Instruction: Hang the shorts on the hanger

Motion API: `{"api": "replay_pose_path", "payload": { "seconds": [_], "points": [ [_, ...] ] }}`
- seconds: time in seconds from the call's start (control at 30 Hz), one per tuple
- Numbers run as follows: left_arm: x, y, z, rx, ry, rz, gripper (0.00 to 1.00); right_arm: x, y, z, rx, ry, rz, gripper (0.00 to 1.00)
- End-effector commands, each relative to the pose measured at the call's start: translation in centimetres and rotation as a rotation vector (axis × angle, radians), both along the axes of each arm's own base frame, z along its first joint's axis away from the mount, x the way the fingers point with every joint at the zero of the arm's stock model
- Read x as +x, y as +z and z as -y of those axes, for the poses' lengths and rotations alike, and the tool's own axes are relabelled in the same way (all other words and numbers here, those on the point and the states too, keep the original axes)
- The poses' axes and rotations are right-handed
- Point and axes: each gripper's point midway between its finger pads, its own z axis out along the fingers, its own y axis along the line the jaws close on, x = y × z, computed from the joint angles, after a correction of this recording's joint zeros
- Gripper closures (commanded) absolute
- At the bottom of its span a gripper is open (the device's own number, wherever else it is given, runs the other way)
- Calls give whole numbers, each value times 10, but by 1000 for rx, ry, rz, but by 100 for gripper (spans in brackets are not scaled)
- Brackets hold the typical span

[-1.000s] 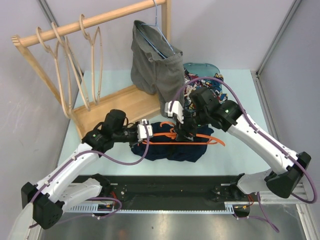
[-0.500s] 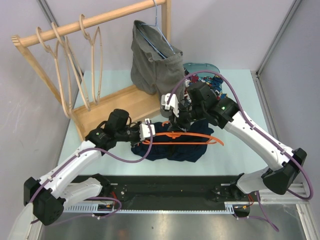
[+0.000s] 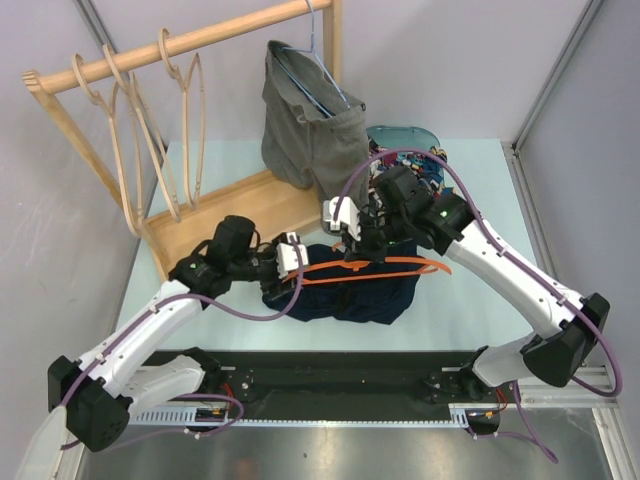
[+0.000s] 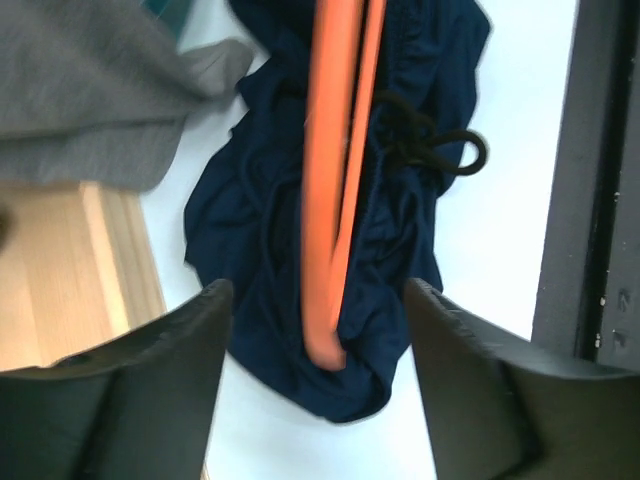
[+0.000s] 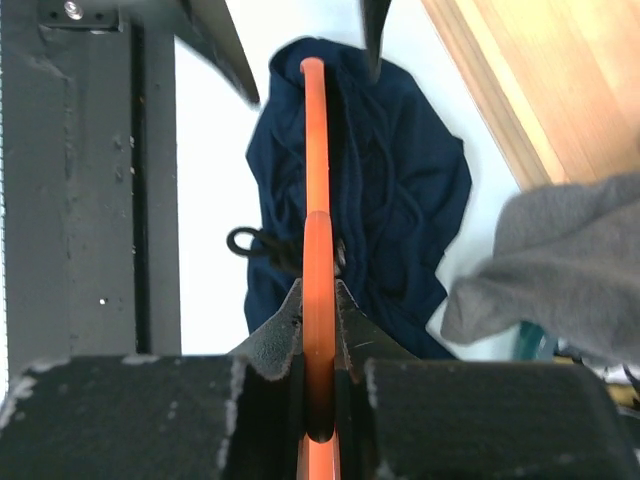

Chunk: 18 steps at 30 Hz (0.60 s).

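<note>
Orange hanger (image 5: 315, 250), one, tight in right jaws over one navy shorts (image 5: 400, 190); left jaws wide.

Pale table (image 3: 470, 300); shorts (image 3: 340, 298), wooden rack (image 3: 250, 205) on it.

A pale, faintly blue tabletop (image 3: 470, 300) stood between plain lilac-grey walls (image 3: 450, 60) (the light on them was soft and even). At its far left sat a light wooden clothes rack (image 3: 200, 38) with a round rail and a flat plank base. A slim aluminium frame post (image 3: 557, 75) ran up the right corner.
</note>
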Motion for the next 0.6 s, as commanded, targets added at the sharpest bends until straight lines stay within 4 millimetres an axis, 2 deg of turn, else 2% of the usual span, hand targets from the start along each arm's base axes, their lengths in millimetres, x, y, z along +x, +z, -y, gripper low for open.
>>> {"api": "replay_pose_path", "payload": {
  "seconds": [0.0, 0.07, 0.13, 0.27, 0.3, 0.4, 0.57],
  "points": [
    [2, 13, -13, -66, 23, -21, 23, -3, 25, 20, 45, -10, 77, 100],
    [8, 6, -24, -45, 62, -37, 22, -10, 27, 29, 43, -10, 83, 100],
    [6, -2, -30, -5, 34, -41, 22, -14, 27, 34, 37, -11, 88, 100],
    [1, -22, -35, 47, -11, -57, 27, -13, 38, 38, 58, -33, 121, 100],
    [4, -24, -35, 51, 0, -49, 28, -12, 38, 39, 60, -37, 123, 100],
    [12, -36, -37, 78, 25, -66, 30, -11, 30, 40, 30, -33, 111, 100],
    [22, -44, -36, 97, 29, -59, 32, -3, 14, 40, -22, -38, 103, 100]
  ]
}}
